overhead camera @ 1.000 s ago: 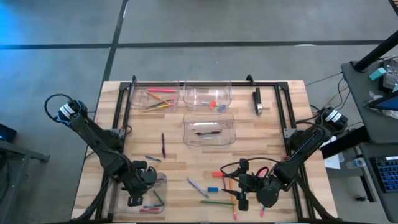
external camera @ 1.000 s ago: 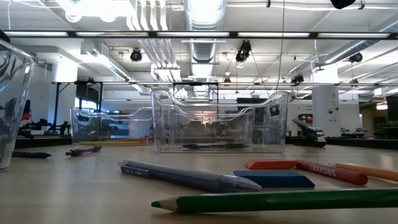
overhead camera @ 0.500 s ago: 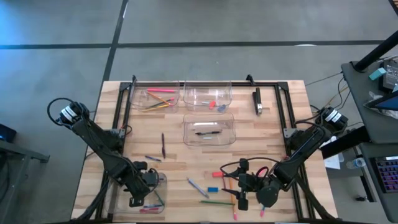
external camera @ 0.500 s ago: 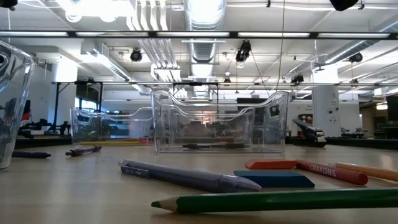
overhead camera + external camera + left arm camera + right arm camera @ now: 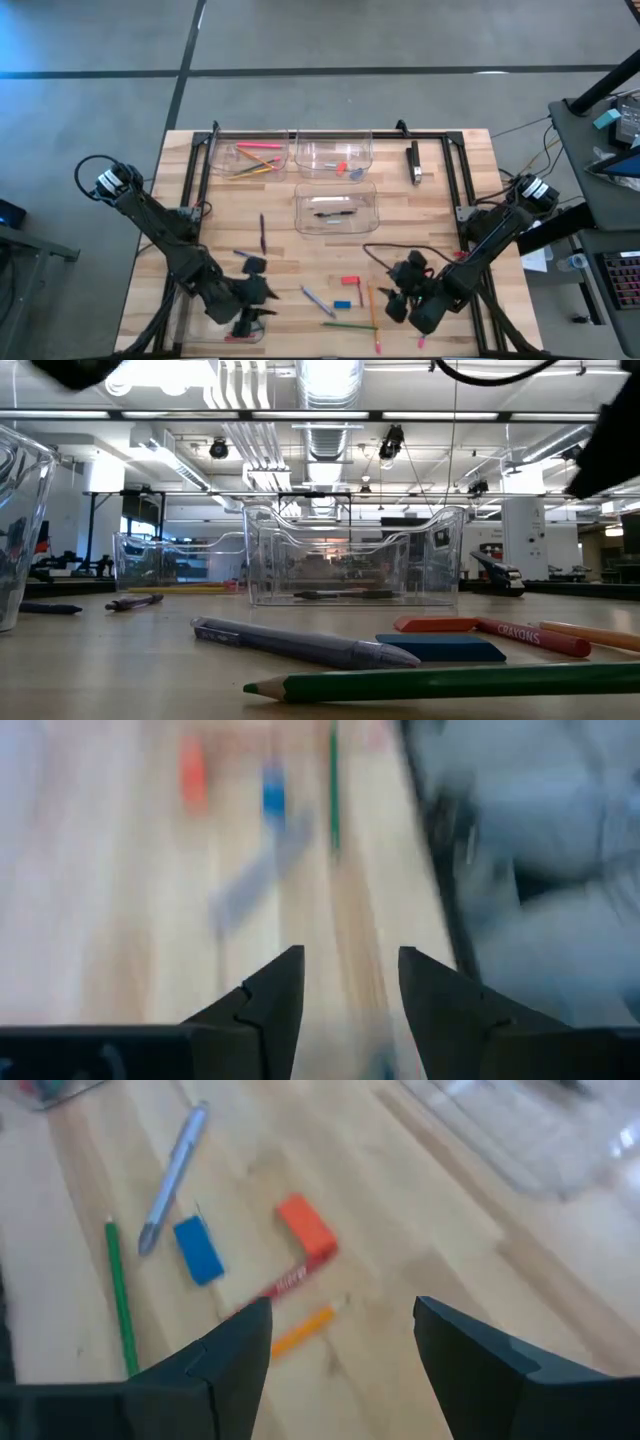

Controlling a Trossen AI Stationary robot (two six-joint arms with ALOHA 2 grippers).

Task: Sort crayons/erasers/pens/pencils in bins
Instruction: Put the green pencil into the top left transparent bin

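Both arms have just swung: the left pincer (image 5: 262,300), open and empty, turned from the clear plastic bin (image 5: 205,322) at lower left; the right pincer (image 5: 398,296), wide, lowered beside the red block eraser (image 5: 350,282), lower centre, unsorted.

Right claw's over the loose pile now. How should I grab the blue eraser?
Grip the blue eraser across its short width, coming straight down with the open right claw. It lies flat, and the grey pen and green pencil leave little room beside it.

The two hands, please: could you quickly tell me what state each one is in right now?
Left hand: open, holding nothing, near the table's front-left bin.
Right hand: open, holding nothing, above the loose red crayon.
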